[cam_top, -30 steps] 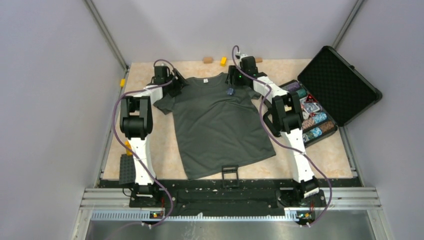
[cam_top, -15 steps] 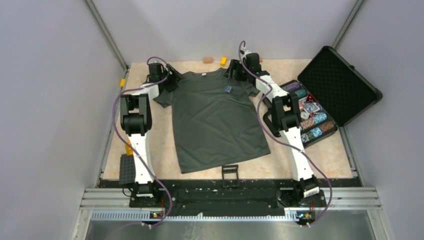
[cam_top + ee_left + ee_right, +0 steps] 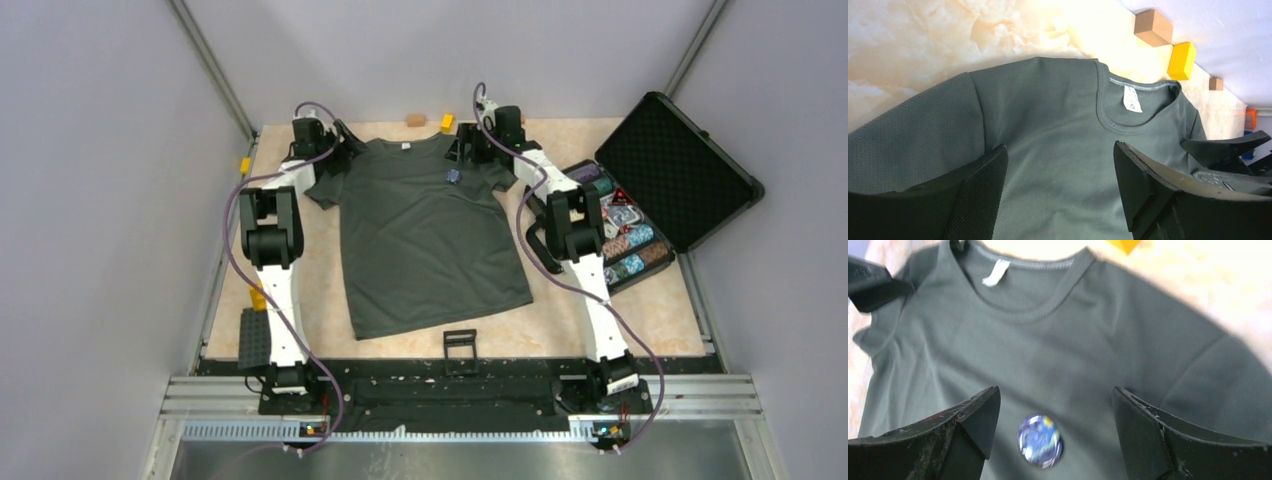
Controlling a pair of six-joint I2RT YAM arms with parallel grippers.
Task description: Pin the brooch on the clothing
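Observation:
The dark grey-green T-shirt [image 3: 425,245] lies flat on the table with its neck and white label [image 3: 407,146] at the far side. The brooch [image 3: 453,177], small, round and blue, sits on its chest near the right shoulder. My left gripper [image 3: 345,152] is open over the shirt's left shoulder, with only cloth between its jaws [image 3: 1058,150]. My right gripper [image 3: 464,150] is open over the right shoulder [image 3: 1055,392]. The brooch [image 3: 1040,441] lies on the shirt [image 3: 1128,340] just below the gap between its fingers, untouched. The shirt [image 3: 1048,115] fills much of the left wrist view.
An open black case of poker chips [image 3: 625,225] stands at the right edge. A tan block [image 3: 414,120] and a yellow block [image 3: 446,122] lie by the far wall. A small black frame [image 3: 460,345] sits at the near edge, and a black plate [image 3: 253,340] at the near left.
The shirt, with the brooch on it, has slid toward the far wall and a little left. Both grippers moved back with it at its shoulders.

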